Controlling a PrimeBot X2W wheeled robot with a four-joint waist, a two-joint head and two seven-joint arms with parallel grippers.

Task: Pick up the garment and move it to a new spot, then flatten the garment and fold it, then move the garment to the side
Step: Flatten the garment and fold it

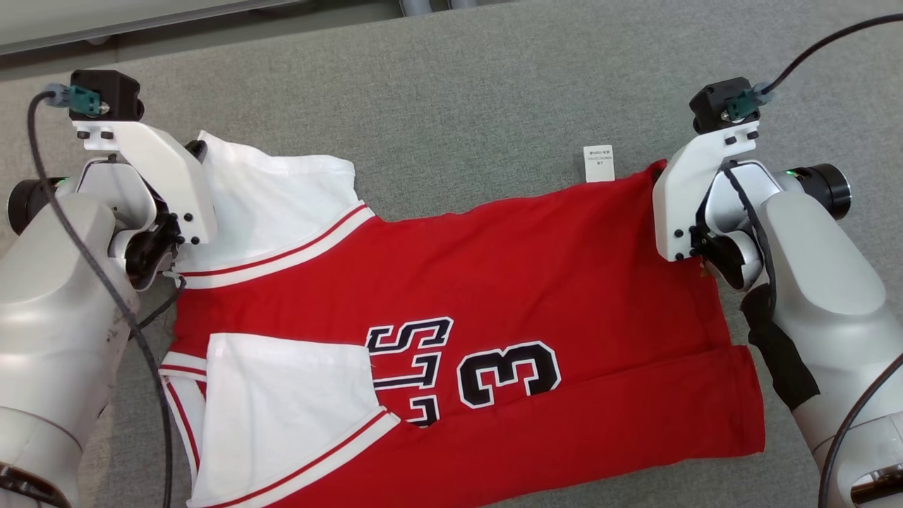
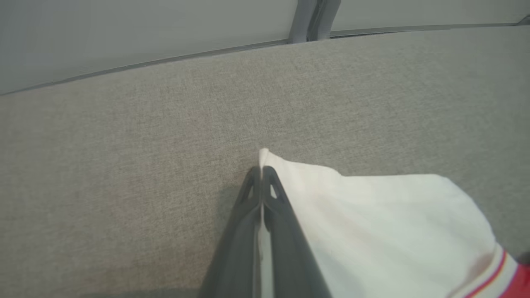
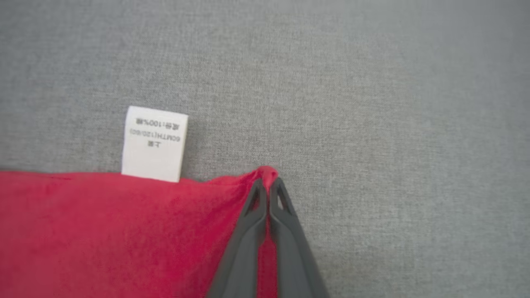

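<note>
Head view: red-and-white fabric jersey point(image 1: 494, 296) lies flat on the grey cloth-covered table point(image 1: 458, 92), long axis 9-to-3 o'clock, left claw point(image 2: 261, 170) pinching its white sleeve corner point(image 2: 265, 155) at 10, right claw point(image 3: 268, 183) pinching its red hem corner point(image 3: 267, 170) at 2.

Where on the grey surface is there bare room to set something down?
Bare: the grey surface beyond the garment, between the left gripper and the right gripper, save the white label. Crowded: the near half, covered by the garment.
</note>
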